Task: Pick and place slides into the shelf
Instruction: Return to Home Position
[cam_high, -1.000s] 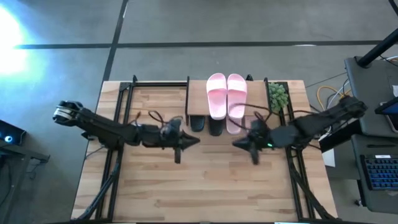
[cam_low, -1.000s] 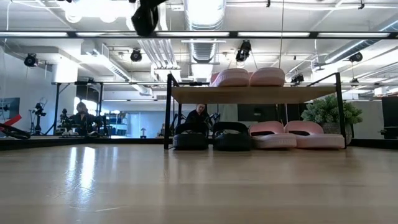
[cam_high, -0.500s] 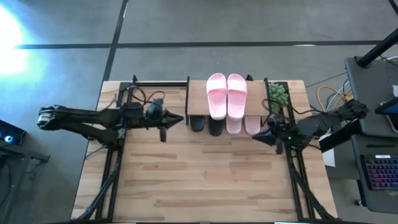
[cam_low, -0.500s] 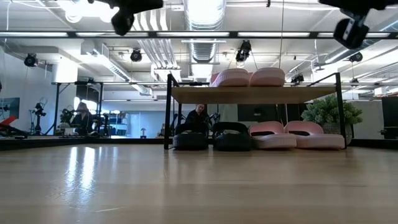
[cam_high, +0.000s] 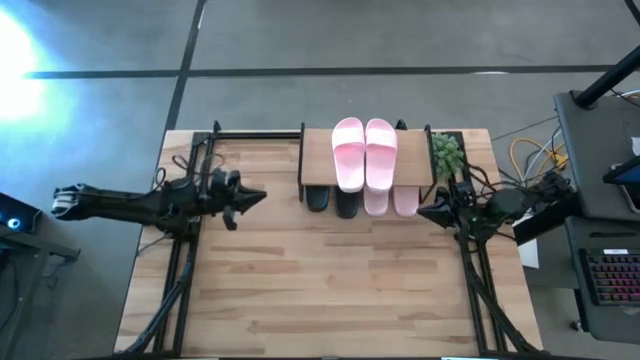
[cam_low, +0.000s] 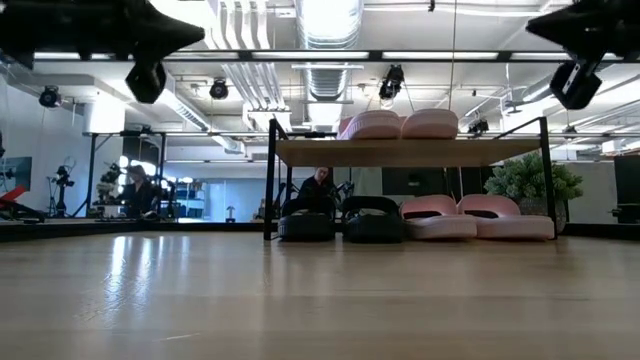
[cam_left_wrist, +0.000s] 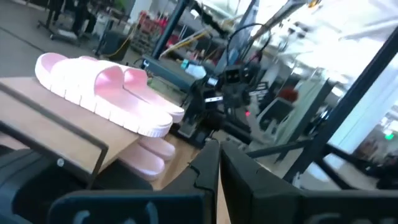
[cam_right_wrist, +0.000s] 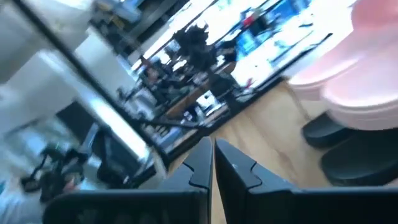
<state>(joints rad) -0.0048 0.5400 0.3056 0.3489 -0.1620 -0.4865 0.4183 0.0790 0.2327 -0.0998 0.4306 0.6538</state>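
Note:
The shelf (cam_high: 318, 160) stands at the table's far middle, its light-wood top board on thin black legs (cam_low: 270, 180). One pale pink pair of slides (cam_high: 364, 152) lies on the top board. Under it, on the table, stand the black pair (cam_low: 340, 222) and the second pink pair (cam_low: 475, 220). My left gripper (cam_high: 258, 195) is shut and empty at the table's left, above the tabletop. My right gripper (cam_high: 424, 212) is shut and empty at the right, beside the shelf's right legs.
A small green plant (cam_high: 446, 153) stands right of the shelf. Black rails (cam_high: 185, 270) run along both table sides. The wide wooden tabletop (cam_high: 320, 290) lies in front of the shelf. People (cam_low: 318, 190) sit in the room beyond.
Both arms have drawn back from the table's middle. My left gripper has gone toward the left edge and my right gripper toward the right edge, both staying shut. The slides and the shelf have kept still.

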